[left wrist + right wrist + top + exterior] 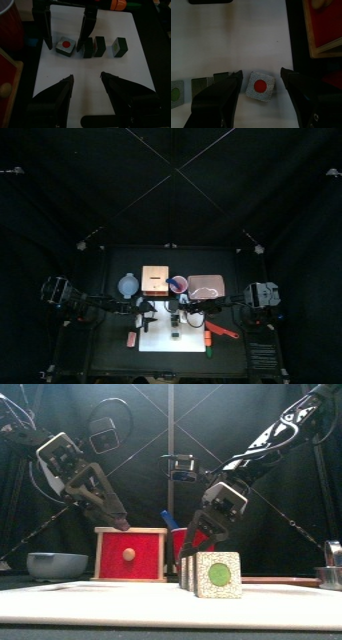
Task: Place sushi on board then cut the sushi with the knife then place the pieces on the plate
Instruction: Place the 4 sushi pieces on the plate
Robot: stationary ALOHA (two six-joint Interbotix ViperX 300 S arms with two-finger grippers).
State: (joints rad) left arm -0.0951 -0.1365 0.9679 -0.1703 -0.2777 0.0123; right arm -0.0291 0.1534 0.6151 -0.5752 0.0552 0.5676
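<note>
The sushi is seen as separate blocks set in a row on the white board. The end block, the one nearest the wooden box, lies tilted, with its white face and red centre turned up. It is straddled by the right gripper, whose fingers are spread apart, one on each side of it. A strip of board is visible on both sides, so the block is not gripped. Three other blocks stand just beside it. The left gripper is held above a bare part of the board, its fingers released, with nothing between them.
</note>
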